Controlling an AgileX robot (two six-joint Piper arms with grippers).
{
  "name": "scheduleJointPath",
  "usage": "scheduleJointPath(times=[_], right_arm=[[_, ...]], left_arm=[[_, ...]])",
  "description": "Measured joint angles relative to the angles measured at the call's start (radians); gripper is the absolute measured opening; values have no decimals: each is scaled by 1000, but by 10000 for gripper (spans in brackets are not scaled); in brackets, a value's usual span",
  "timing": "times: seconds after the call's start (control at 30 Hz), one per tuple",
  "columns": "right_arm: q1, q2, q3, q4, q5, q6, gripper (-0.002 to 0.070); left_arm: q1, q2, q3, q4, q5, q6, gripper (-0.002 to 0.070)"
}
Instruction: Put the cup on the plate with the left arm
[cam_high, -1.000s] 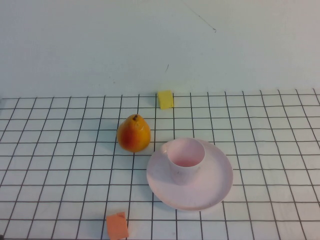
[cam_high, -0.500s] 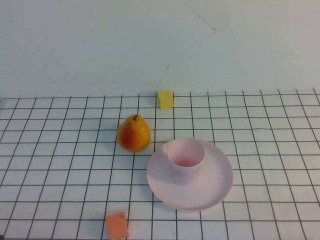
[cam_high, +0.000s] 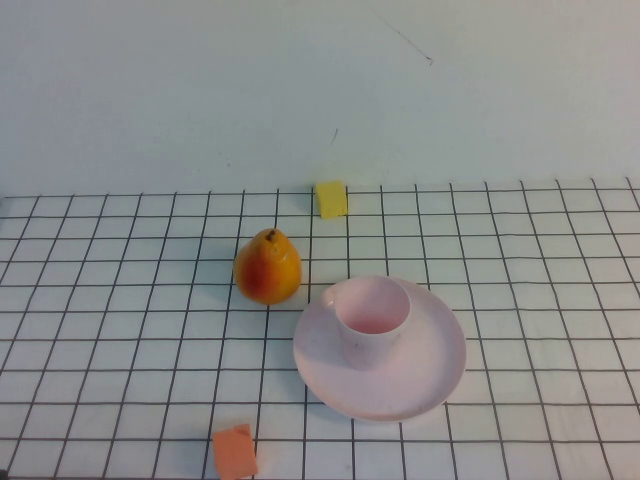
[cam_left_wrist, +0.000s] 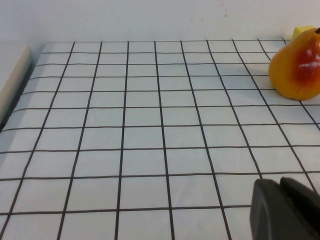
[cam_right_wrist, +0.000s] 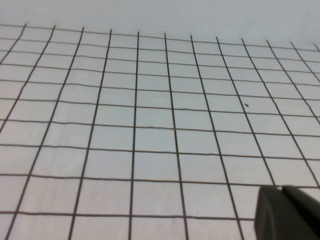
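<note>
The pale pink cup (cam_high: 371, 317) stands upright on the pale pink plate (cam_high: 425, 375), left of the plate's centre, in the high view. Neither arm shows in the high view. My left gripper (cam_left_wrist: 280, 181) shows only in the left wrist view, shut and empty, low over the gridded cloth, with the pear (cam_left_wrist: 298, 69) ahead of it. My right gripper (cam_right_wrist: 281, 189) shows only in the right wrist view, shut and empty over bare gridded cloth. Cup and plate are out of both wrist views.
A yellow-orange pear (cam_high: 267, 266) stands left of and behind the plate. A yellow block (cam_high: 331, 198) lies by the back wall. An orange block (cam_high: 234, 451) lies near the front edge. The table's left edge (cam_left_wrist: 12, 85) shows in the left wrist view.
</note>
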Motion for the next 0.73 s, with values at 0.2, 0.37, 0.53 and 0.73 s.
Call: scheduleJointPath(times=[0.2, 0.37, 0.53, 0.73], right_arm=[[0, 0, 0, 0, 0, 0, -2], [0, 0, 0, 0, 0, 0, -2], [0, 0, 0, 0, 0, 0, -2], [0, 0, 0, 0, 0, 0, -2]], left_arm=[[0, 0, 0, 2, 0, -5, -2], [0, 0, 0, 2, 0, -16, -2], [0, 0, 0, 2, 0, -16, -2], [0, 0, 0, 2, 0, -16, -2]])
